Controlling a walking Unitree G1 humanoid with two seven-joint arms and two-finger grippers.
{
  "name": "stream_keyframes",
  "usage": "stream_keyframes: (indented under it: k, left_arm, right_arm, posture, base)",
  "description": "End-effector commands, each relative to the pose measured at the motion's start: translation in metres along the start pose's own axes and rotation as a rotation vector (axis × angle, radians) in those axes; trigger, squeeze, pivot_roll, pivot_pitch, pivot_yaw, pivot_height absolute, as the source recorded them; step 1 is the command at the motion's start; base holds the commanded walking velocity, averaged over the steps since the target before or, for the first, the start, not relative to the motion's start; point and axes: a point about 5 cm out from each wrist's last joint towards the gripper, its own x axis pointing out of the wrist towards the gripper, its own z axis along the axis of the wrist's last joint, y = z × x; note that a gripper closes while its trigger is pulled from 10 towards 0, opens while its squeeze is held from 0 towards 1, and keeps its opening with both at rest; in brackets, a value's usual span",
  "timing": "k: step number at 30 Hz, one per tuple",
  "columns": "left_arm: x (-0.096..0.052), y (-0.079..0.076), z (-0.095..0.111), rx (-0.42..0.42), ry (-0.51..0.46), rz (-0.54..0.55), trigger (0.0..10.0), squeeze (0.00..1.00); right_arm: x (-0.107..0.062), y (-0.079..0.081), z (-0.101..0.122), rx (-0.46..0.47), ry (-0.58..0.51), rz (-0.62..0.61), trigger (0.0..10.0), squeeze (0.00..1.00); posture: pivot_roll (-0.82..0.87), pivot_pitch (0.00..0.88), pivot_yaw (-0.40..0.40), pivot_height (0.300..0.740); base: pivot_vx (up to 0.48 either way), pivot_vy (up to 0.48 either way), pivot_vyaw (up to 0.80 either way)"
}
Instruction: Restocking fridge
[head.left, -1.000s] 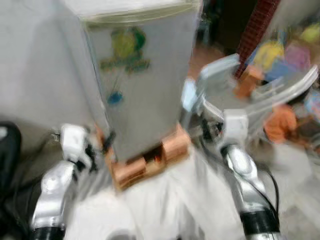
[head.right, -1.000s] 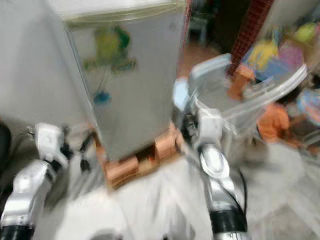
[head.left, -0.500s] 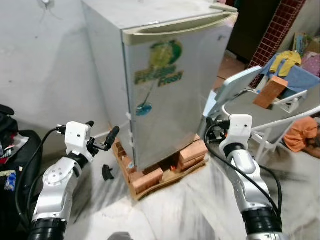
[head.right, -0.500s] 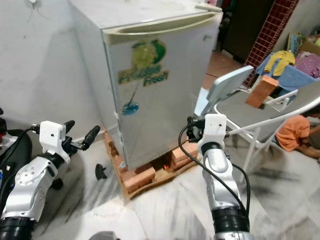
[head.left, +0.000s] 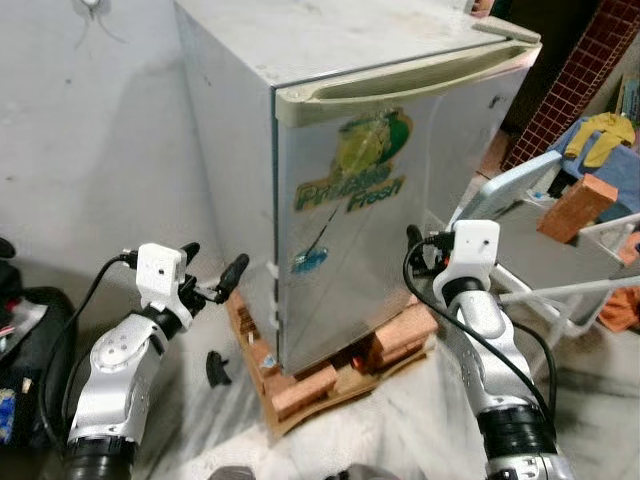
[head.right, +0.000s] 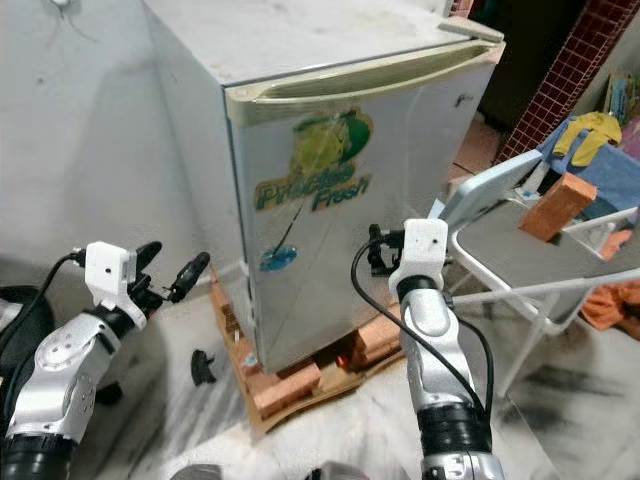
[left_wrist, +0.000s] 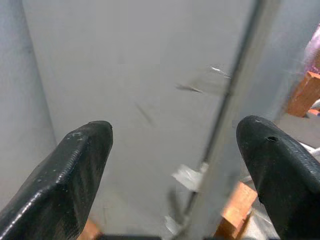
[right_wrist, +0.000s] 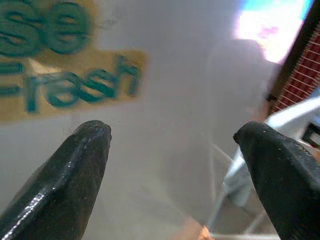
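While both arms were raised toward it, the fridge stood shut on a footing of loose bricks and a board, against the pale wall, directly ahead of the robot.

Left tool: fingers spread wide, holding nothing, near the fridge's left front corner where side panel meets door seam.

Right tool: fingers spread wide, holding nothing, close before the lower door face beside the green-lettered sticker.

Risks, as judged:
- A pull on the recessed top handle could rock or shift the fridge, since the bricks looked unfixed and uneven.
- The door swinging open could strike the folding chair just beside the fridge on the right, which carried a brick that might fall.
- The right arm's cable hung in a loop near the door and could snag.
- A small black object lay on the marble floor near the footing and could be trodden on.

Not determinable:
- Fridge contents and which side the door hinges on.
- Any stock to be loaded; none could be identified.
- The dark bag at the left edge was cut off, as was the heap of cloth at the right.
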Motion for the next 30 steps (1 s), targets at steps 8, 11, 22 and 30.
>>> stream_keyframes:
  k: [8,11,22,30]
  left_arm:
    - [0.003,0.000,0.004,-0.005,0.018,-0.081,10.0,0.00]
    - [0.006,-0.001,0.006,0.004,0.030,-0.118,10.0,0.00]
    - [0.017,0.015,0.010,0.111,0.011,0.052,10.0,0.00]
    - [0.038,0.007,0.013,0.053,0.014,0.009,10.0,0.00]
  right_arm:
    - [0.000,0.002,-0.001,-0.011,0.012,0.005,10.0,0.00]
    - [-0.001,0.002,-0.001,-0.012,0.012,0.002,10.0,0.00]
    - [-0.005,0.004,-0.007,-0.016,0.038,0.007,10.0,0.00]
    - [-0.013,-0.007,-0.009,-0.037,0.073,-0.019,10.0,0.00]
  posture:
    - [0.13,0.000,-0.075,0.740]
    - [0.13,0.000,-0.070,0.740]
    - [0.12,0.000,-0.065,0.740]
    - [0.11,0.000,-0.071,0.740]
  base:
    - [0.000,0.000,-0.80]
    - [0.000,0.000,-0.80]
    - [0.000,0.000,-0.38]
    - [0.000,0.000,0.00]
